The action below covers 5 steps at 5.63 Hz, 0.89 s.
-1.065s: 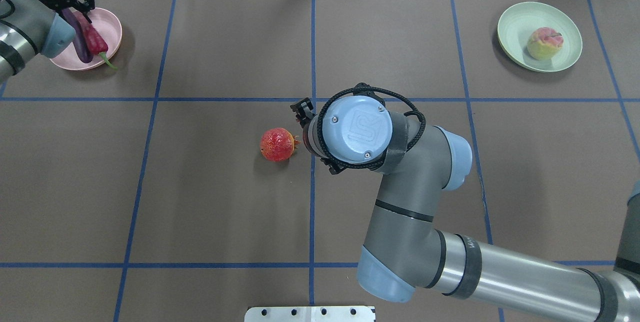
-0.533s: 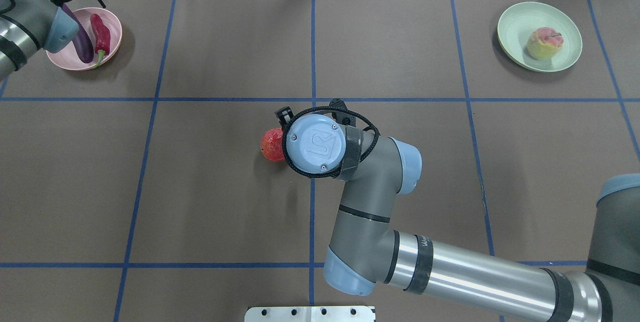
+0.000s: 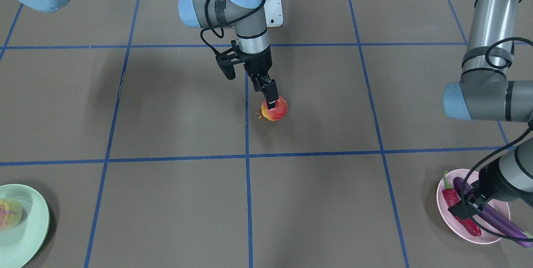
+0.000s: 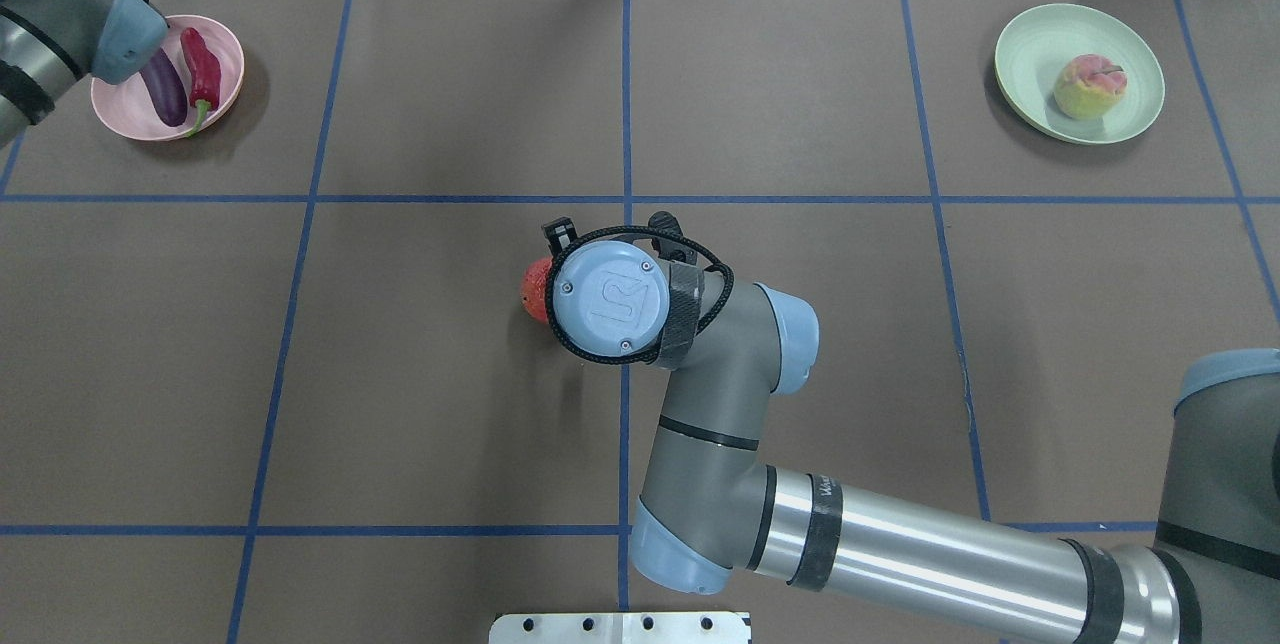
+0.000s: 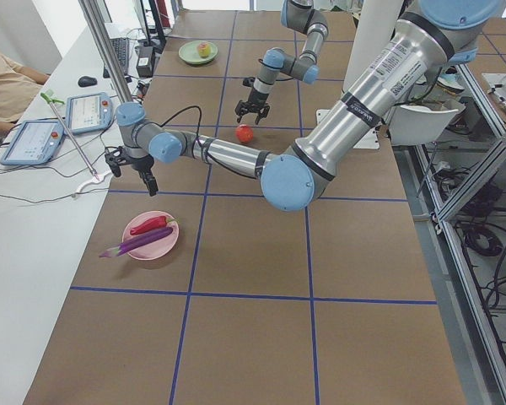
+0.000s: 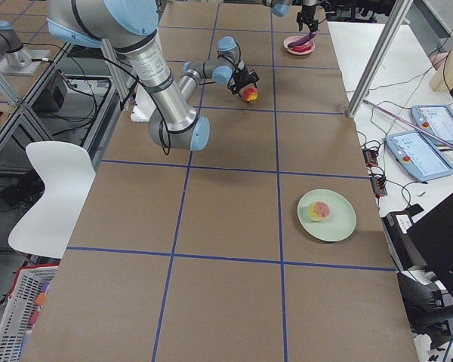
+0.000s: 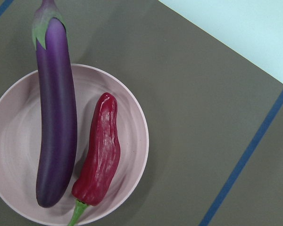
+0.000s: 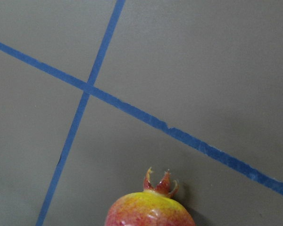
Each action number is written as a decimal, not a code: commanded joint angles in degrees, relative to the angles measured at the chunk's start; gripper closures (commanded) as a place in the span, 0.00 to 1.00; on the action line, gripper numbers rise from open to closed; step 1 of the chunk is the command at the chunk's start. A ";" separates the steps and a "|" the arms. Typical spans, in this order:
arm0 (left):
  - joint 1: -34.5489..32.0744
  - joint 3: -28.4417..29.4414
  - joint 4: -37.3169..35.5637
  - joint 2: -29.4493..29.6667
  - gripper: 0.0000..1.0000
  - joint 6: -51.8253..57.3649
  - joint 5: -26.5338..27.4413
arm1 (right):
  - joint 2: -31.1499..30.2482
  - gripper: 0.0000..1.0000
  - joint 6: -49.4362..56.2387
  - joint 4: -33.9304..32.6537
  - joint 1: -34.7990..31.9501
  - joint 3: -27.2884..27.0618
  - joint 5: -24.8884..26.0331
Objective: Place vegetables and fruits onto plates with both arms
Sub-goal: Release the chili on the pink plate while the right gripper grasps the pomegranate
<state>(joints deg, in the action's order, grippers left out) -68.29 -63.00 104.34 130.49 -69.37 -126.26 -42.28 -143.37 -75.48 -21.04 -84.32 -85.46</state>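
Right gripper (image 3: pixel 270 99) slants down at the pomegranate (image 3: pixel 278 112), one finger (image 3: pixel 271 91) at the fruit's top; it does not grip yet. That pomegranate sits on the brown table (image 4: pixel 450 404), just beside a crossing of blue tape lines (image 8: pixel 132 110). Left gripper (image 3: pixel 463 209) hangs over the pale pink plate (image 7: pixel 127 122), holding nothing, its jaws unclear. On that plate the eggplant (image 7: pixel 56 127) and chili pepper (image 7: pixel 101 155) lie side by side. Well apart, the peach (image 4: pixel 1090 86) rests on the mint green plate (image 4: pixel 1030 64)
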 commanded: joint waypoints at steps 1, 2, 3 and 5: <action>0.08 -2.46 -1.24 -1.20 0.00 -0.68 -0.22 | 0.36 0.00 -1.38 0.07 1.35 0.64 1.52; 0.08 -2.56 -1.25 -1.29 0.00 -1.03 -0.13 | 1.32 0.00 -1.99 0.51 1.36 2.04 1.79; 0.17 -2.48 -1.25 -1.29 0.00 -1.03 -0.13 | 1.33 0.00 -3.74 5.21 1.53 4.57 1.96; 0.17 -2.47 -1.25 -1.29 0.00 -1.12 -0.04 | 1.85 0.00 -3.85 5.43 1.44 5.04 2.05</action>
<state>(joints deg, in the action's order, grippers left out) -68.12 -65.48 103.10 129.21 -70.46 -126.32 -40.55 -147.09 -70.37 -19.60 -79.69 -83.48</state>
